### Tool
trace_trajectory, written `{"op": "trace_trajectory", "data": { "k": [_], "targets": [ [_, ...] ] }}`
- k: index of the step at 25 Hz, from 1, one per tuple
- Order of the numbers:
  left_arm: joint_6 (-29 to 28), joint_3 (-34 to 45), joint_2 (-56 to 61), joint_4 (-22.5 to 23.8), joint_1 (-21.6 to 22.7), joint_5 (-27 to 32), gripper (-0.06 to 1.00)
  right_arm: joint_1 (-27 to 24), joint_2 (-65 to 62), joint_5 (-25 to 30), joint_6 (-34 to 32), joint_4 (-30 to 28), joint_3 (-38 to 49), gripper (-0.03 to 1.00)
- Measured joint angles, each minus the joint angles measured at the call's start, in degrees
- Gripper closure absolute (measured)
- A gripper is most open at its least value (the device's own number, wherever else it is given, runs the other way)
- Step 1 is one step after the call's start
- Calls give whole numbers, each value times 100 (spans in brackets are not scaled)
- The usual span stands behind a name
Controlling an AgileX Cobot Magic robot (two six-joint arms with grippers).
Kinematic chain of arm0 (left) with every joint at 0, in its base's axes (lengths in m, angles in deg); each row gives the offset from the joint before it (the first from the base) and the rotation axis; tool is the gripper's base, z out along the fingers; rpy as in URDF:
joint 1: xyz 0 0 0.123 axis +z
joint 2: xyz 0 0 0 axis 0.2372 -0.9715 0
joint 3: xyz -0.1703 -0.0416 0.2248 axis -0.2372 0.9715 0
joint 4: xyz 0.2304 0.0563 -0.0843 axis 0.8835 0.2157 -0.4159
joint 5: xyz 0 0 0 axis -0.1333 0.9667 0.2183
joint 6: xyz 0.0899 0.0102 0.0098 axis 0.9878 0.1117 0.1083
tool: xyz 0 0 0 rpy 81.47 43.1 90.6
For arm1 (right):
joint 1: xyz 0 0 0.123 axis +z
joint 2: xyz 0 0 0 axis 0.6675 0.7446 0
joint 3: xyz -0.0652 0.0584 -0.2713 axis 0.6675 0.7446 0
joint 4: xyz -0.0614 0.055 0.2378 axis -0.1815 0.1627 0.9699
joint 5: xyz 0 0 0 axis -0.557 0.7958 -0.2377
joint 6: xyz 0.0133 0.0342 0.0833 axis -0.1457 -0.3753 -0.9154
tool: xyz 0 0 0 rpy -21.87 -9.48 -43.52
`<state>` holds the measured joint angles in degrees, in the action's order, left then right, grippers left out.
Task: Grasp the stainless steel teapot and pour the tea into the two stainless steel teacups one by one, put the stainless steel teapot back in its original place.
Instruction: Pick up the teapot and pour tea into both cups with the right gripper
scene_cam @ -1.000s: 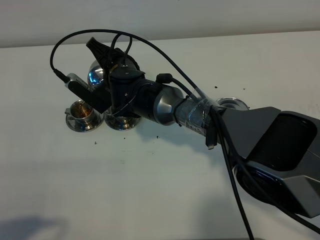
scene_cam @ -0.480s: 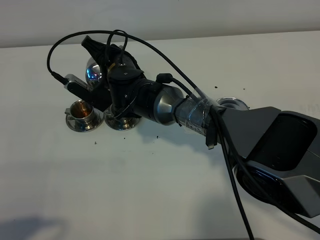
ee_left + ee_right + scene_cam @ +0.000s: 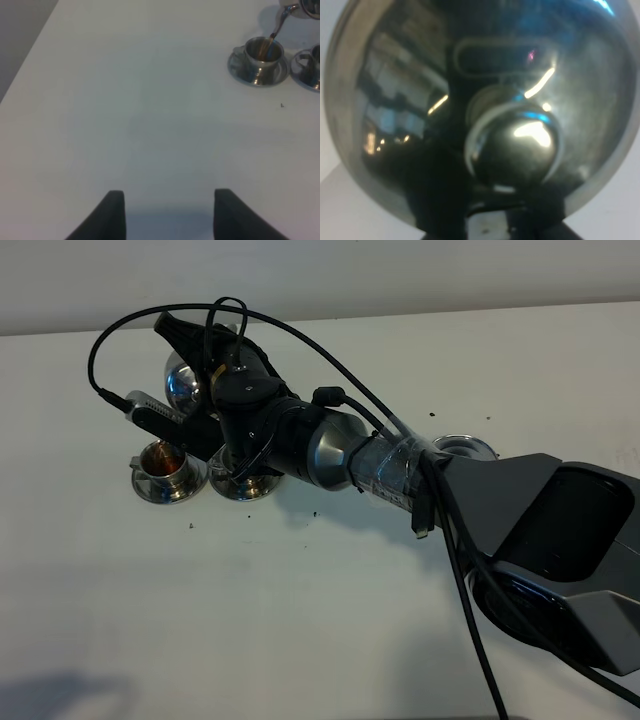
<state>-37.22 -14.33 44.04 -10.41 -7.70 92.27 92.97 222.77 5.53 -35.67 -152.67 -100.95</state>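
My right gripper (image 3: 195, 345) is shut on the stainless steel teapot (image 3: 180, 380) and holds it tilted above the left teacup (image 3: 165, 462). That cup stands on its saucer and holds brown tea. In the left wrist view the thin spout (image 3: 281, 20) points down into this cup (image 3: 260, 52). The second teacup (image 3: 240, 480) stands right beside it, mostly hidden under my right wrist; its edge shows in the left wrist view (image 3: 311, 62). The teapot's domed lid and knob (image 3: 520, 140) fill the right wrist view. My left gripper (image 3: 170, 212) is open and empty over bare table.
A round steel piece (image 3: 465, 447) lies on the white table (image 3: 300, 620) behind my right forearm. The right arm (image 3: 400, 470) stretches across the middle from the lower right. The table's edge and a grey floor (image 3: 20, 35) show in the left wrist view.
My right gripper has shifted up and to the left with the teapot, which tips a little further toward the left cup. The cups have not moved.
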Motion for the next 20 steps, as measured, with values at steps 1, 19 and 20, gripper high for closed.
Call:
{"op": "trace_trajectory", "data": {
  "k": [1,19,20],
  "targets": [
    [0,0,0,0,0,0,51,0,0,-12,-30,-16,0,79],
    [-4,0,0,0,0,0,51,0,0,-79,-207,-59,0,79],
    [-4,0,0,0,0,0,51,0,0,-79,-245,-59,0,79]
  ]
}}
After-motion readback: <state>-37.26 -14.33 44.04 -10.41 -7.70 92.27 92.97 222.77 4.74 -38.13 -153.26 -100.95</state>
